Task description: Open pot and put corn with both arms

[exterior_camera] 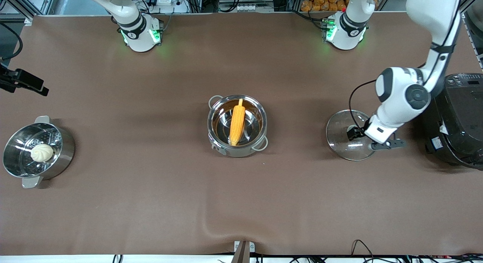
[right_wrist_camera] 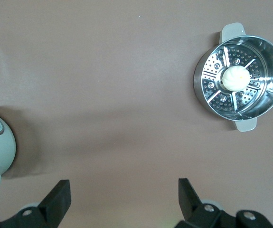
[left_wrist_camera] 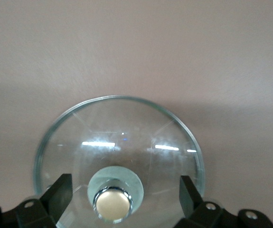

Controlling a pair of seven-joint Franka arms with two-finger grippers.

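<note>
Steel pot (exterior_camera: 237,128) at table centre, uncovered, with the corn cob (exterior_camera: 237,122) lying inside it, long axis running from the rim nearer the front camera to the rim toward the arm bases, pointed tip toward the bases. Glass lid (exterior_camera: 348,134) resting flat on the table toward the left arm's end, well apart from the pot. Left gripper (left_wrist_camera: 122,190) over the lid, fingers spread wide on either side of the knob (left_wrist_camera: 113,204), not gripping. Right gripper (right_wrist_camera: 122,197) spread wide and empty, waiting toward the right arm's end, near the steamer pot (exterior_camera: 37,151) holding a bun (exterior_camera: 42,153). Both task steps appear complete.
</note>
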